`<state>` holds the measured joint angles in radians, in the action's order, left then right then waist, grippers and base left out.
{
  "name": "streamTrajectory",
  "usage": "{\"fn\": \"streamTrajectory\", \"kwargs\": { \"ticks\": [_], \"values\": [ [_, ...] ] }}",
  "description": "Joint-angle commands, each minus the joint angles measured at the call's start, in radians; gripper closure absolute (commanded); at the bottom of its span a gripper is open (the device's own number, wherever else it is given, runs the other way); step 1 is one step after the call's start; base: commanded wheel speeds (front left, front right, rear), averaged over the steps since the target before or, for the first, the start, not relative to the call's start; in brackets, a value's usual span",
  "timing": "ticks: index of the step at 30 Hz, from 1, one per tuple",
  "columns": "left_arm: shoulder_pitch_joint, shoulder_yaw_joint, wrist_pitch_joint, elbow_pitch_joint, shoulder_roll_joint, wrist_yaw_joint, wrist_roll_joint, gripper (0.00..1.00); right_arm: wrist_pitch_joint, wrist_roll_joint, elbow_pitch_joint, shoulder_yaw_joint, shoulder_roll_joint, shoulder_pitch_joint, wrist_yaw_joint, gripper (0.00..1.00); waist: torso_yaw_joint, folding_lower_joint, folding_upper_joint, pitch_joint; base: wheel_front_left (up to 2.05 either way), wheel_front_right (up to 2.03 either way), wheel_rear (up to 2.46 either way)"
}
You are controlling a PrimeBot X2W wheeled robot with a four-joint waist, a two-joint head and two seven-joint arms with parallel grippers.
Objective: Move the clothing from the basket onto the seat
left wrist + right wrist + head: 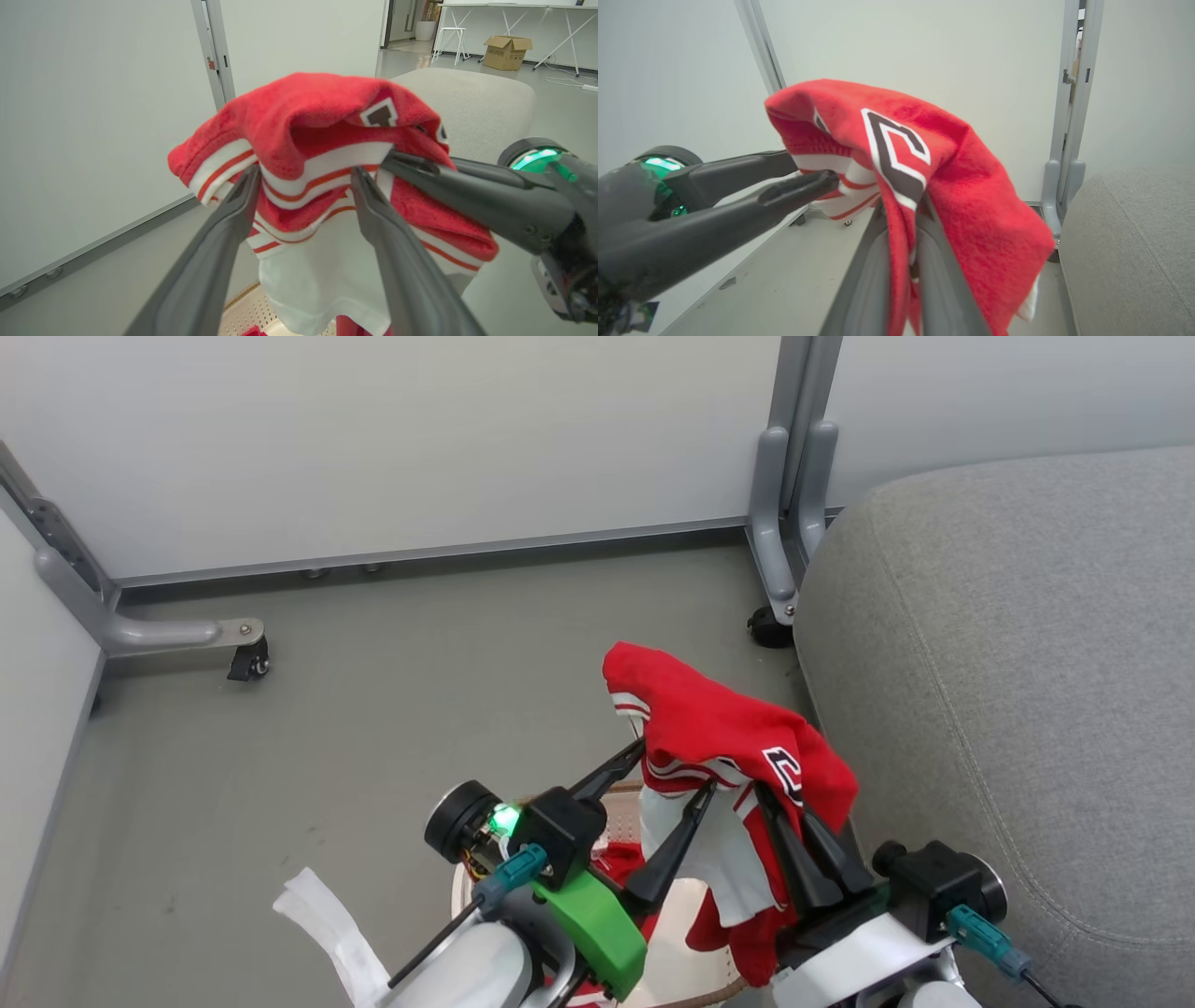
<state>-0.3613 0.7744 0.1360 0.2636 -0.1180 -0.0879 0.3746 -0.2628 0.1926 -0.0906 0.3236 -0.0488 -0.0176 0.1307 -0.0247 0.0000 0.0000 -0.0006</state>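
Red jersey [719,719] is up in the air, bunched over both sets of fingers, directly above the basket [243,310] and just beside the grey seat [1008,663]. We see the right gripper [901,219] pinched tight on a fold of it, fabric squeezed between its two dark fingers, with the dark-and-white letter mark [896,154] draped over the top. The left gripper [306,172] is spread wide — its tips push into the striped hem, propping rather than clamping. More red cloth [621,859] lies down in the basket, though we can't quite tell how much, since the arms cover most of it.

So the carry hangs on that right-hand pinch. To do this well, we judge, the bundle should swing to the right over the cushion's rounded edge. It needs to ride high enough that the white panel [738,868] dangling below clears the basket rim. Both arms should travel together so the left fingers don't drag the hem away. Let go only once the bulk sits well in from the seat's edge — a drop near the rim may slide to the floor [373,709].
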Motion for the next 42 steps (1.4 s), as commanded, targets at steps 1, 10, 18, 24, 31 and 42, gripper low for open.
{"fn": "streamTrajectory", "kwargs": {
  "ticks": [1, 10, 18, 24, 31, 42],
  "values": [
    [0.012, 0.000, -0.001, -0.005, -0.011, -0.003, 0.010, 0.00, -0.003, 0.008, 0.006, -0.007, -0.003, 0.013, 0.000, 1.00, 0.002, 0.0000, 0.0000, -0.002, 0.00, 0.00, 0.00],
    [0.035, 0.004, 0.009, -0.025, -0.024, 0.003, 0.024, 0.00, -0.003, -0.002, 0.009, -0.070, -0.003, 0.019, 0.000, 1.00, 0.002, 0.0000, 0.0000, -0.005, 0.00, 0.00, 0.00],
    [0.064, -0.032, 0.046, -0.044, -0.055, 0.037, 0.040, 0.00, -0.003, -0.020, 0.023, -0.110, -0.003, 0.026, 0.000, 1.00, -0.055, 0.0000, 0.0000, 0.015, 0.00, 0.00, 0.00],
    [0.074, -0.065, 0.059, -0.059, -0.084, 0.056, 0.054, 0.00, -0.003, -0.025, 0.060, -0.144, -0.003, 0.034, 0.000, 1.00, -0.136, 0.0000, 0.0000, 0.058, 0.00, 0.00, 0.00],
    [0.058, -0.076, 0.055, -0.078, -0.118, 0.067, 0.040, 0.00, -0.003, -0.025, 0.107, -0.173, -0.003, 0.037, 0.000, 1.00, -0.257, 0.0000, 0.0000, 0.108, 0.00, 0.00, 0.00],
    [0.026, -0.059, 0.019, -0.114, -0.152, 0.066, 0.017, 0.00, -0.003, 0.025, 0.168, -0.226, -0.002, 0.014, 0.000, 1.00, -0.444, 0.0000, 0.0000, 0.192, 0.00, 0.00, 0.00]
  ]
}}
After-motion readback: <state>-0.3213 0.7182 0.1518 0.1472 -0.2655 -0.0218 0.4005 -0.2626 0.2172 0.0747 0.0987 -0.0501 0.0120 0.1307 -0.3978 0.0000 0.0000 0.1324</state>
